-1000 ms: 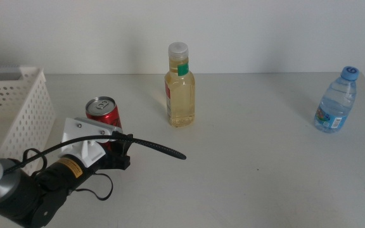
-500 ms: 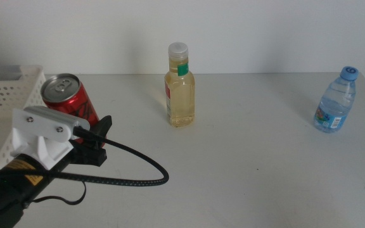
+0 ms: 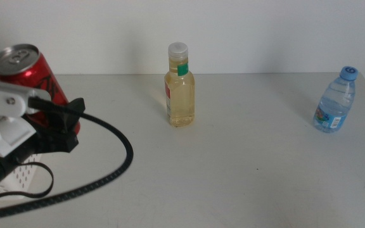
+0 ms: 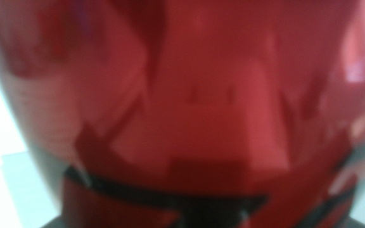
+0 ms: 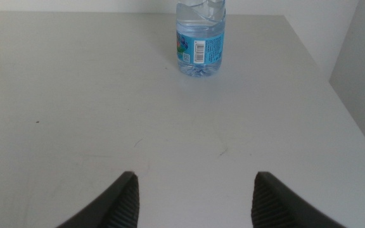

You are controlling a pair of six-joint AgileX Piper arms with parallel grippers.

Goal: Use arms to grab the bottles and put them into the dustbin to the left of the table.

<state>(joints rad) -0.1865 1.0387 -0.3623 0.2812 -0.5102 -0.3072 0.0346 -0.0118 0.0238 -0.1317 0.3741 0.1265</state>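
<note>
My left gripper (image 3: pixel 54 113) is shut on the red soda can (image 3: pixel 28 71) and holds it up at the far left, above the white perforated dustbin (image 3: pixel 26 172), which the arm mostly hides. The can (image 4: pixel 189 101) fills the left wrist view. The yellow-liquid bottle (image 3: pixel 180 85) stands upright at the table's middle back. The blue-capped water bottle (image 3: pixel 336 101) stands at the right. My right gripper (image 5: pixel 195 190) is open and empty, low over the table, with the water bottle (image 5: pixel 199 39) ahead of it. It is out of the middle view.
The light-grey table (image 3: pixel 252 158) meets a white wall at the back. Its right edge (image 5: pixel 334 88) runs close past the water bottle. The left arm's black cable (image 3: pixel 116 164) loops over the table's front left.
My left gripper has lifted the red can off the table and carried it up and to the left, over the dustbin. The two bottles have not moved.
</note>
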